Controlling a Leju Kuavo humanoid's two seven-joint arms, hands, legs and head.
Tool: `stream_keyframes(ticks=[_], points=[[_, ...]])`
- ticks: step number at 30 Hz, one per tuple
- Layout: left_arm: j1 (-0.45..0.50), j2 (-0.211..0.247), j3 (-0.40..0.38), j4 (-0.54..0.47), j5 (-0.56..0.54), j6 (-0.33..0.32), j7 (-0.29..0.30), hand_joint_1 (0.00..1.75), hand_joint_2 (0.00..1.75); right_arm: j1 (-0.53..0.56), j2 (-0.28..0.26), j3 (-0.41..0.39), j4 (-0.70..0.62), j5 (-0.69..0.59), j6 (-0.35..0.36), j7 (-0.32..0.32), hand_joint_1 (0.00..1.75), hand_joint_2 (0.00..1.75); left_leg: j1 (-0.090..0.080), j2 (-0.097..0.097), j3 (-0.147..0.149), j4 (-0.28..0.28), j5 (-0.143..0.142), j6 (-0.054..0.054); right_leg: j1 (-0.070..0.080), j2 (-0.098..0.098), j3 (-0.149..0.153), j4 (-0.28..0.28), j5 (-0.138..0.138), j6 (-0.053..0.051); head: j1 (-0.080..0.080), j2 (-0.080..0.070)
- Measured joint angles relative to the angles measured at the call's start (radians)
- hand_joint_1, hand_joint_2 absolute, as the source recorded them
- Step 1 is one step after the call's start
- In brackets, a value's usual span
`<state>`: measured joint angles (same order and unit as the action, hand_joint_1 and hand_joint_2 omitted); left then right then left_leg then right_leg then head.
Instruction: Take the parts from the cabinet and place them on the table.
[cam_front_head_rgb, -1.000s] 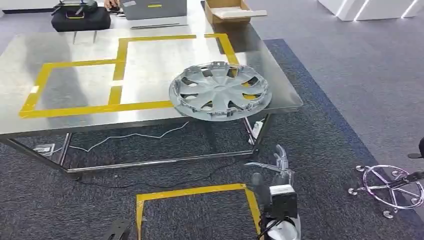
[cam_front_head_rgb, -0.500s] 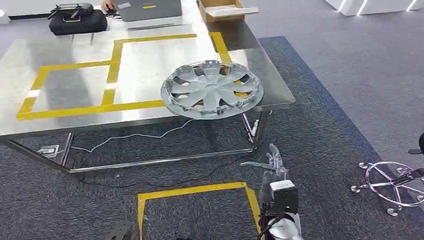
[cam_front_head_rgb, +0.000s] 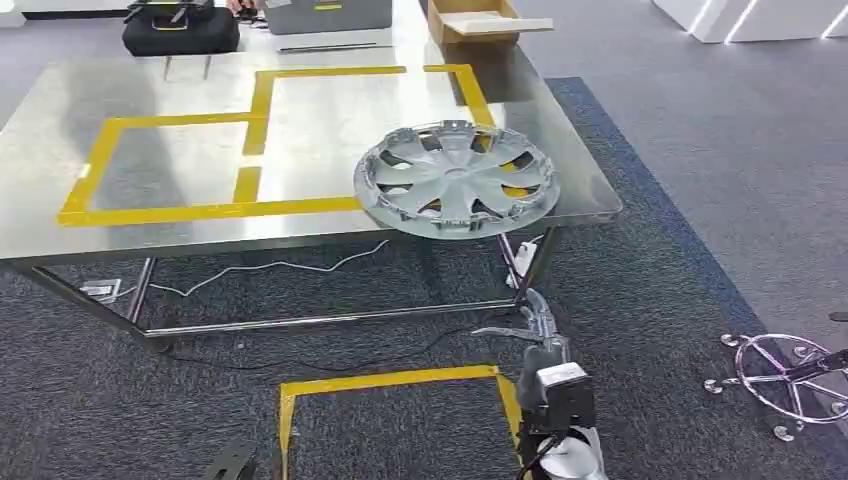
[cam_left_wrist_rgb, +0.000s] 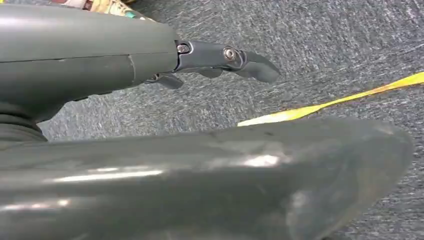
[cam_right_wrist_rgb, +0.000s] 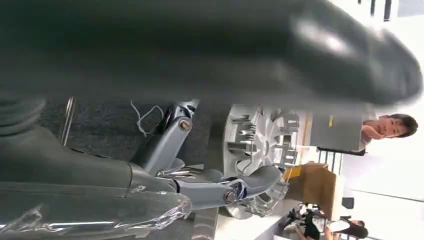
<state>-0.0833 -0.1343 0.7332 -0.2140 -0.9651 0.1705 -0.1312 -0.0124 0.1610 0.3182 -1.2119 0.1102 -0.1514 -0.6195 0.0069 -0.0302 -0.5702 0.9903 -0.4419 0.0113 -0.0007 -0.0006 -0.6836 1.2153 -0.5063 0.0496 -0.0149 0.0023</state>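
A silver hubcap (cam_front_head_rgb: 455, 178) lies flat on the steel table (cam_front_head_rgb: 330, 120), near its front right corner, partly over the yellow tape and slightly past the front edge. My right hand (cam_front_head_rgb: 532, 325) hangs low in front of the table, below the hubcap, fingers apart and holding nothing. The right wrist view looks past that hand (cam_right_wrist_rgb: 200, 185) to the hubcap (cam_right_wrist_rgb: 260, 145) on the table above. My left hand (cam_left_wrist_rgb: 90, 65) hangs over the carpet with a finger (cam_left_wrist_rgb: 245, 60) stretched out and nothing in it.
A yellow tape square (cam_front_head_rgb: 390, 385) marks the carpet at my feet. A black bag (cam_front_head_rgb: 180, 30), a grey case (cam_front_head_rgb: 328, 14) and a cardboard box (cam_front_head_rgb: 480, 20) sit at the table's far edge. A chrome chair base (cam_front_head_rgb: 790, 375) stands at right. A person (cam_right_wrist_rgb: 392, 125) stands beyond the table.
The whole picture has swayed left and then right, so the camera moved. The hubcap keeps its place on the table, and my right hand stays low and empty.
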Motion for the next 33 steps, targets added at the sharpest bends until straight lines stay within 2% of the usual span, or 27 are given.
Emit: stream_keyframes(ticks=[1, 2, 3, 4, 5, 7, 8, 9, 10, 12, 13, 14, 16, 17, 18, 19, 22, 23, 24, 25, 27, 28, 29, 30, 31, 32, 33], points=[[-0.003, -0.001, 0.0, 0.0, 0.0, -0.001, 0.0, 0.0, 0.0, 0.0, 0.0, 0.001, 0.0, -0.006, 0.008, 0.0, 0.0, 1.75, 0.0, -0.004, 0.002, 0.0, 0.0, -0.001, 0.0, 0.014, 0.052, -0.103, 0.049, -0.005, 0.0, 0.0], [-0.005, -0.002, 0.0, 0.0, 0.0, -0.002, 0.0, 0.0, 0.0, 0.0, 0.0, 0.002, 0.0, -0.011, 0.016, 0.003, 0.0, 1.75, 0.002, -0.009, 0.003, 0.0, -0.001, -0.003, -0.002, 0.048, 0.093, -0.183, 0.071, -0.01, 0.001, 0.0], [-0.007, -0.003, 0.0, 0.0, -0.001, -0.002, -0.001, 0.0, 0.0, -0.001, -0.002, 0.002, 0.0, -0.014, 0.019, 0.005, 0.0, 1.75, -0.005, -0.014, -0.004, 0.005, -0.002, -0.01, -0.007, 0.073, 0.111, -0.206, 0.056, -0.013, -0.002, 0.0], [-0.009, -0.003, 0.0, 0.0, -0.001, -0.002, -0.001, 0.0, 0.0, 0.0, -0.003, 0.002, 0.0, -0.016, 0.024, 0.006, 0.0, 1.75, 0.003, -0.024, -0.009, 0.004, 0.003, -0.019, -0.003, 0.062, 0.109, -0.204, 0.059, -0.011, 0.0, 0.0], [-0.009, -0.003, 0.0, 0.0, -0.002, -0.002, -0.001, 0.0, 0.0, 0.0, -0.004, 0.002, -0.001, -0.019, 0.025, 0.006, 0.0, 1.75, 0.005, -0.028, -0.011, 0.002, 0.006, -0.024, 0.0, 0.059, 0.107, -0.202, 0.058, -0.014, -0.001, 0.0], [-0.007, -0.005, 0.0, 0.0, -0.003, -0.003, -0.001, 0.0, 0.0, -0.002, -0.005, 0.002, -0.001, -0.019, 0.027, 0.006, 0.0, 1.75, 0.007, -0.044, -0.01, -0.004, 0.01, -0.039, 0.0, 0.043, 0.111, -0.21, 0.062, -0.028, -0.002, 0.0], [-0.007, -0.004, 0.0, 0.0, -0.005, -0.002, -0.001, 0.0, 0.0, -0.004, -0.005, 0.003, -0.003, -0.019, 0.027, 0.006, 0.0, 1.75, 0.008, -0.035, -0.013, 0.005, 0.001, -0.042, -0.005, 0.03, 0.116, -0.218, 0.066, -0.034, 0.0, 0.0], [-0.008, -0.004, 0.0, 0.0, -0.006, -0.002, -0.001, 0.0, 0.0, -0.004, -0.005, 0.003, -0.004, -0.019, 0.027, 0.006, 0.0, 1.75, 0.005, -0.01, -0.032, 0.042, -0.029, -0.046, -0.007, 0.023, 0.117, -0.221, 0.067, -0.041, -0.008, 0.0], [-0.01, -0.005, 0.0, 0.0, -0.006, -0.003, -0.001, 0.0, 0.0, -0.004, -0.005, 0.003, -0.004, -0.019, 0.029, 0.006, 0.0, 0.0, 0.005, 0.004, -0.065, 0.109, -0.067, -0.05, -0.006, 0.013, 0.117, -0.221, 0.067, -0.042, -0.01, 0.0], [-0.011, -0.006, 0.0, 0.0, -0.006, -0.003, -0.001, 0.0, 0.0, -0.002, -0.006, 0.003, -0.004, -0.018, 0.029, 0.007, 0.0, 0.0, 0.006, 0.016, -0.144, 0.268, -0.134, -0.056, -0.004, -0.004, 0.114, -0.221, 0.066, -0.044, -0.008, 0.0], [-0.009, -0.007, 0.0, 0.0, -0.007, -0.003, -0.001, 0.0, 0.0, -0.002, -0.008, 0.003, -0.004, -0.016, 0.029, 0.007, 0.0, 0.0, 0.006, 0.018, -0.168, 0.315, -0.142, -0.058, -0.004, -0.009, 0.114, -0.22, 0.066, -0.044, -0.009, 0.0], [-0.007, -0.007, 0.0, 0.0, -0.007, -0.003, -0.001, 0.0, 0.0, -0.002, -0.008, 0.003, -0.004, -0.012, 0.029, 0.006, 0.0, 0.0, 0.006, 0.018, -0.163, 0.309, -0.127, -0.058, -0.004, -0.013, 0.114, -0.22, 0.066, -0.044, -0.008, 0.0], [-0.007, -0.006, 0.0, 0.0, -0.008, -0.003, -0.001, 0.0, 0.0, -0.003, -0.008, 0.003, -0.004, -0.007, 0.028, 0.006, 0.0, 0.0, 0.007, 0.021, -0.09, 0.17, -0.039, -0.056, -0.005, -0.019, 0.115, -0.219, 0.065, -0.042, -0.008, 0.0], [-0.008, -0.006, 0.0, 0.0, -0.008, -0.003, -0.001, 0.0, 0.0, -0.005, -0.008, 0.004, -0.004, -0.005, 0.028, 0.006, 0.0, 1.75, 0.007, 0.025, -0.044, 0.087, -0.002, -0.054, -0.006, -0.021, 0.116, -0.218, 0.064, -0.039, -0.009, 0.0], [-0.01, -0.006, 0.0, 0.0, -0.008, -0.003, -0.001, 0.0, 0.0, -0.006, -0.008, 0.005, -0.004, -0.004, 0.028, 0.005, 0.0, 1.75, 0.005, 0.035, -0.011, 0.03, 0.011, -0.052, 0.0, -0.021, 0.113, -0.215, 0.063, -0.032, -0.01, 0.0], [-0.013, -0.007, 0.0, 0.0, -0.008, -0.003, -0.001, 0.0, 0.0, -0.007, -0.009, 0.005, -0.004, -0.005, 0.029, 0.006, 0.0, 1.75, 0.005, 0.031, -0.001, -0.01, -0.005, -0.042, 0.006, -0.023, 0.107, -0.202, 0.059, -0.026, -0.009, 0.0], [-0.013, -0.008, 0.0, 0.0, -0.009, -0.003, -0.001, 0.0, 0.0, -0.006, -0.01, 0.006, -0.004, -0.008, 0.035, 0.007, 0.0, 1.75, 0.002, 0.02, -0.008, 0.002, -0.003, -0.024, 0.003, -0.037, 0.11, -0.21, 0.061, -0.011, -0.007, 0.0], [-0.012, -0.008, 0.0, 0.0, -0.008, -0.003, -0.001, 0.0, 0.0, -0.007, -0.01, 0.006, -0.004, -0.008, 0.036, 0.007, 0.0, 1.75, 0.008, 0.015, -0.005, -0.002, 0.002, -0.017, 0.001, -0.039, 0.105, -0.207, 0.056, -0.005, -0.01, 0.0], [-0.011, -0.008, 0.001, 0.0, -0.009, -0.003, -0.001, 0.0, 0.0, -0.008, -0.01, 0.006, -0.004, -0.008, 0.037, 0.006, 0.0, 1.75, 0.009, 0.011, -0.005, -0.002, 0.002, -0.015, 0.0, -0.023, 0.095, -0.184, 0.036, 0.003, -0.003, 0.0], [-0.012, -0.008, 0.001, 0.0, -0.009, -0.003, -0.001, 0.0, 0.0, -0.009, -0.011, 0.006, -0.004, -0.009, 0.038, 0.006, 0.0, 1.75, 0.009, 0.005, -0.005, -0.002, 0.003, -0.008, -0.001, -0.013, 0.066, -0.118, -0.003, 0.007, 0.002, 0.0], [-0.011, -0.01, 0.0, 0.0, -0.009, -0.003, -0.001, 0.0, 0.0, -0.007, -0.012, 0.006, -0.004, -0.011, 0.038, 0.007, 0.0, 1.75, 0.007, -0.006, -0.006, -0.001, 0.003, -0.005, -0.001, -0.005, -0.013, 0.047, -0.071, 0.01, 0.004, 0.0], [-0.01, -0.01, 0.001, 0.0, -0.009, -0.003, -0.001, 0.0, 0.0, -0.005, -0.013, 0.006, -0.003, -0.011, 0.041, 0.007, 0.0, 1.75, 0.006, -0.013, -0.006, -0.001, 0.002, -0.005, -0.001, -0.004, -0.042, 0.1, -0.083, 0.01, 0.005, 0.0], [-0.009, -0.009, 0.001, 0.0, -0.009, -0.003, -0.001, 0.0, 0.0, -0.004, -0.014, 0.006, -0.003, -0.011, 0.043, 0.007, 0.0, 1.75, 0.006, -0.021, -0.006, -0.001, 0.002, -0.005, -0.001, -0.004, -0.047, 0.104, -0.071, 0.009, 0.005, 0.0], [-0.009, -0.009, 0.001, 0.0, -0.009, -0.003, -0.001, 0.0, 0.0, -0.003, -0.014, 0.006, -0.003, -0.011, 0.045, 0.007, 0.0, 1.75, 0.006, -0.032, -0.005, 0.0, 0.002, -0.005, -0.001, -0.002, -0.03, 0.061, -0.037, 0.007, 0.005, 0.0], [-0.01, -0.01, 0.001, 0.0, -0.01, -0.003, -0.001, 0.0, 0.0, -0.004, -0.014, 0.006, -0.003, -0.011, 0.047, 0.006, 0.0, 1.75, 0.006, -0.043, -0.004, 0.0, 0.003, -0.005, -0.001, 0.004, 0.005, -0.011, 0.006, 0.004, 0.005, 0.0], [-0.011, -0.011, 0.001, 0.0, -0.012, -0.003, -0.001, 0.0, 0.0, -0.004, -0.014, 0.006, -0.003, -0.012, 0.049, 0.006, 0.0, 1.75, 0.007, -0.055, -0.002, 0.0, 0.002, -0.006, -0.004, 0.025, 0.053, -0.107, 0.052, 0.002, 0.005, 0.0], [-0.011, -0.012, 0.0, 0.0, -0.012, -0.004, -0.001, 0.0, 0.0, -0.004, -0.014, 0.006, -0.003, -0.013, 0.05, 0.005, 0.0, 1.75, 0.009, -0.065, -0.002, 0.0, 0.002, -0.011, -0.009, 0.075, 0.088, -0.182, 0.066, -0.001, 0.005, 0.0]])
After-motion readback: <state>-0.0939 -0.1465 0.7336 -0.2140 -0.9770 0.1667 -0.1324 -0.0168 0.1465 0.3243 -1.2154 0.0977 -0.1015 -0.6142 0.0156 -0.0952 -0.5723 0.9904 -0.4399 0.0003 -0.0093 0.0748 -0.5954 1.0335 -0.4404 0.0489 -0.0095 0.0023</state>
